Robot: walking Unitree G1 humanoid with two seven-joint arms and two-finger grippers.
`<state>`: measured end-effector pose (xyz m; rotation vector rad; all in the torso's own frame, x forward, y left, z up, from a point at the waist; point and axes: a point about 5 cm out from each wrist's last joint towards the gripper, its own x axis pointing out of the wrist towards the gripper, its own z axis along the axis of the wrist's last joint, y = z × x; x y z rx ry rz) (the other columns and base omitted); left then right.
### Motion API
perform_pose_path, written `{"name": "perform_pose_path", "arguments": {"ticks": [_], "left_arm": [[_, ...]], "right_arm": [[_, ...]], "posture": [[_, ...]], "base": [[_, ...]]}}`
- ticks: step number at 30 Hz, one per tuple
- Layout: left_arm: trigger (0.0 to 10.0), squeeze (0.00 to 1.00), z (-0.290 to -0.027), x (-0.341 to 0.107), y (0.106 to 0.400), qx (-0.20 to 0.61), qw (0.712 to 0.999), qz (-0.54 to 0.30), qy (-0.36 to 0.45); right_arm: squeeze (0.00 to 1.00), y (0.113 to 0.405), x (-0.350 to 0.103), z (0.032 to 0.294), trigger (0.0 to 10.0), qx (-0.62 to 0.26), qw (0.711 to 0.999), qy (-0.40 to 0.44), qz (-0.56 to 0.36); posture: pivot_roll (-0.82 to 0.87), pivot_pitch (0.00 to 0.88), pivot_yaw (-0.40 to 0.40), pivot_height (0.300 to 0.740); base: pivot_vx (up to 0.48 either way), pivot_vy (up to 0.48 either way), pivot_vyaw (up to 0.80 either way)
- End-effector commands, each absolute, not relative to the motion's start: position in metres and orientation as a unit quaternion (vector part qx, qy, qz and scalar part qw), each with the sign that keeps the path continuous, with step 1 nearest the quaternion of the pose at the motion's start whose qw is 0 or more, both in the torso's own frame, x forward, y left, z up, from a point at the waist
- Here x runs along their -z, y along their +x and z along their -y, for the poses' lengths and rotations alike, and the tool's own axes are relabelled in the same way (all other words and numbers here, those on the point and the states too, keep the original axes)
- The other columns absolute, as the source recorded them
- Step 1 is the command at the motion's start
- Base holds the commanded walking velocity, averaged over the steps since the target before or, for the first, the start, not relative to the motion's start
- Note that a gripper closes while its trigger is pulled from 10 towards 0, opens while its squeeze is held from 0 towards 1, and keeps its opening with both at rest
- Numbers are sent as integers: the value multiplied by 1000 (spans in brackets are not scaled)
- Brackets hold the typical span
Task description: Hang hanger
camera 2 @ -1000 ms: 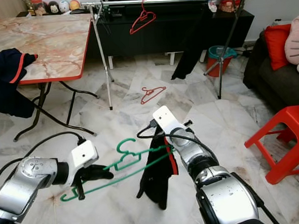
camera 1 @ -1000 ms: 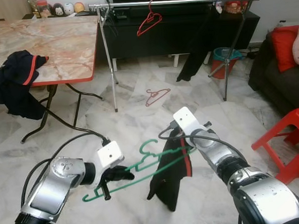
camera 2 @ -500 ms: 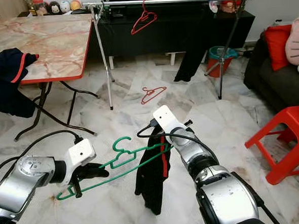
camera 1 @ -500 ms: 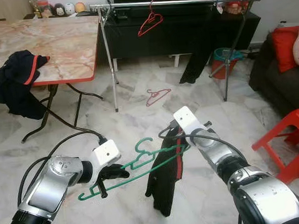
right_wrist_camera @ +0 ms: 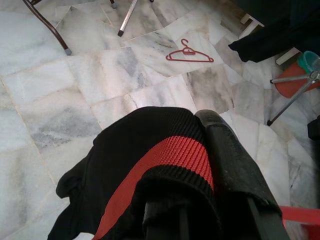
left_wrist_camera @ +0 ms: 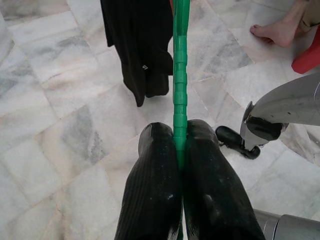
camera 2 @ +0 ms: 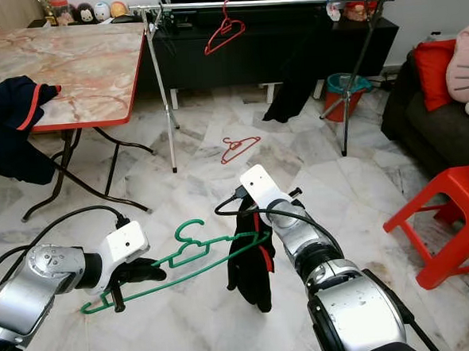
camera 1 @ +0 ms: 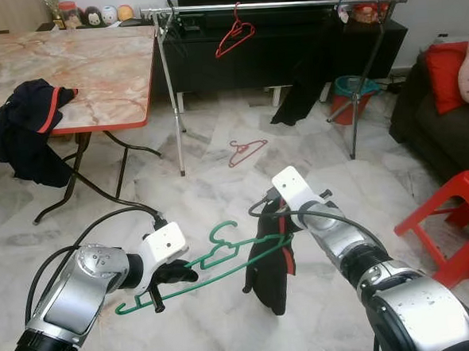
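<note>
Left hand [camera 1: 163,277] is clenching our green hanger [camera 1: 216,260], long axis sloping up toward right hand [camera 1: 276,229], which is gripping the black garment [camera 1: 271,273].

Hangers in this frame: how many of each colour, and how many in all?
Green hanger, pinched by the left gripper, its far end in front of the black garment that the right gripper holds: 1
Red hangers, one on the rail, one on the floor: 2
Total: 3
</note>
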<state>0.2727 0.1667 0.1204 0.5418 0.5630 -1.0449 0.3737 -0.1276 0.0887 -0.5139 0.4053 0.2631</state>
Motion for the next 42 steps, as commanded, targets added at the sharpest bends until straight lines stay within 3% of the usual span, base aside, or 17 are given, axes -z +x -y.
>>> {"name": "perform_pose_path", "arguments": {"ticks": [1,42], "left_arm": [[10000,0,-167,-124,275,485,792,-262,261],[10000,0,-178,-117,275,463,785,-288,295]], "right_arm": [[0,381,-102,127,10000,-127,944,-246,-178],[0,381,-103,122,10000,-146,940,-254,-175]], "posture": [[-83,0,-63,740],[-83,0,-68,740]], "base": [[0,0,0],[0,0,0]]}}
